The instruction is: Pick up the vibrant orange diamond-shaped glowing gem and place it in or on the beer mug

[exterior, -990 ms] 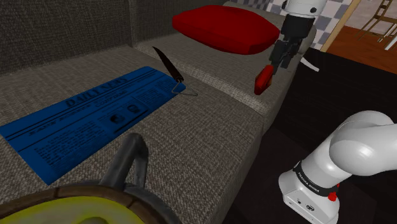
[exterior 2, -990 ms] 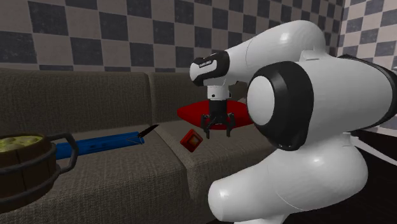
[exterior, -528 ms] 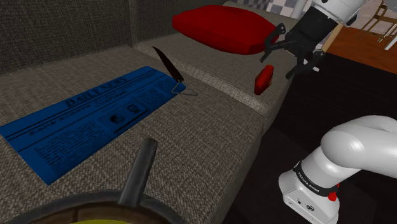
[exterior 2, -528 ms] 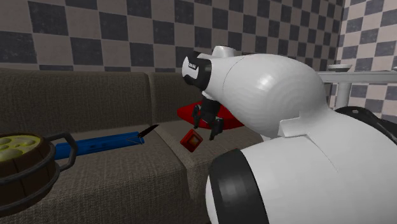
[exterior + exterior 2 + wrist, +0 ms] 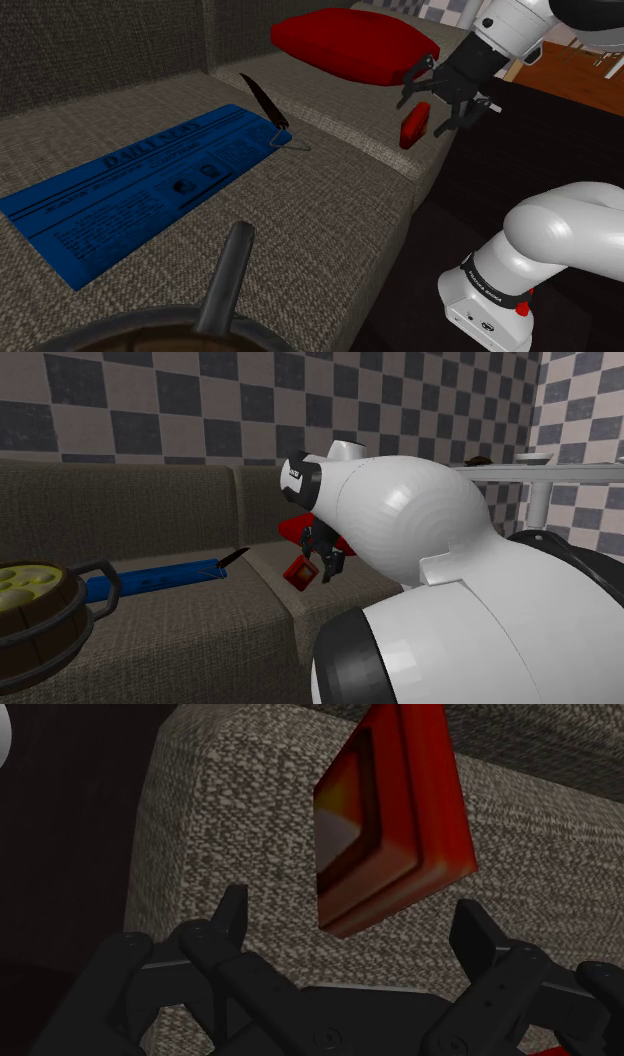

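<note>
1. At the near left corner of the sofa (image 5: pixel 330 215) seat, as the shoulder view shows it, stands the beer mug (image 5: pixel 228 272), banded and dark-handled, well apart from everything else.
2. A blue printed sheet (image 5: pixel 140 190) lies flat along the seat. A thin black object (image 5: pixel 265 103) lies at its far end.
3. A red cushion (image 5: pixel 350 45) rests at the seat's far end, against the backrest.
4. The gem (image 5: pixel 414 126) stands on edge near the front corner of the far seat cushion. It is red-orange, with a paler glow in one face.
5. The gripper (image 5: pixel 440 95) hovers just beside the gem with its fingers spread wide. In the wrist view the gem sits ahead of the gap and neither finger touches it.
6. We judge the gem rigid, light and smooth-faceted, so it will likely slip if pinched on its points. We would clasp it across the two broad flat faces at mid-height and close gently, since it may tip on its narrow footing.
</note>
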